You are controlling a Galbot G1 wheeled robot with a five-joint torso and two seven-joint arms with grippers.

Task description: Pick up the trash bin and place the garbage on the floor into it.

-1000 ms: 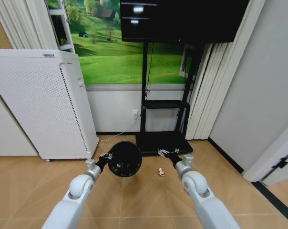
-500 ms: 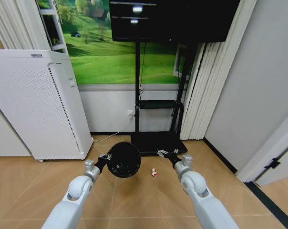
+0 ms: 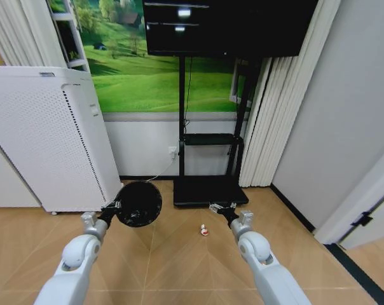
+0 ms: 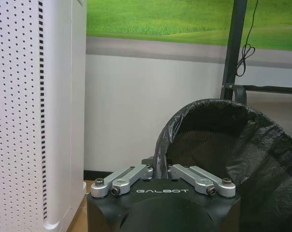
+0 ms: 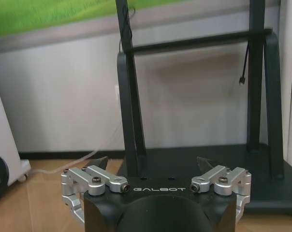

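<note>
A: Where is the trash bin (image 3: 138,204) at this point?

B: It is off the floor (image 3: 179,254), carried by the left claw (image 3: 114,206), out to the robot's left and in front of the white appliance (image 3: 46,140); from the head camera its mouth faces us, so it looks tilted over; from the left wrist the two links are drawn together on the rim, pinching the black bag liner (image 4: 262,159) along with it.

A: And the right claw (image 3: 220,208)?

B: It hangs low over the floor, just in front of the black TV stand base (image 3: 208,191); its jaws stand well apart and hold nothing, which the right wrist camera shows plainly.

A: Any garbage in sight?

B: One small red-and-white scrap (image 3: 204,230) lies on the parquet, near the right claw and a little toward the robot from it; I think it is a scrap, though it is too small to say more; I can make out no other litter from here.

A: So how far along is the job?

B: By my reckoning the first half is done; the bin is lifted and gripped. The second half is open; the scrap lies on the floor, and whether the bin already has anything inside I cannot tell, since its inside is dark.
</note>
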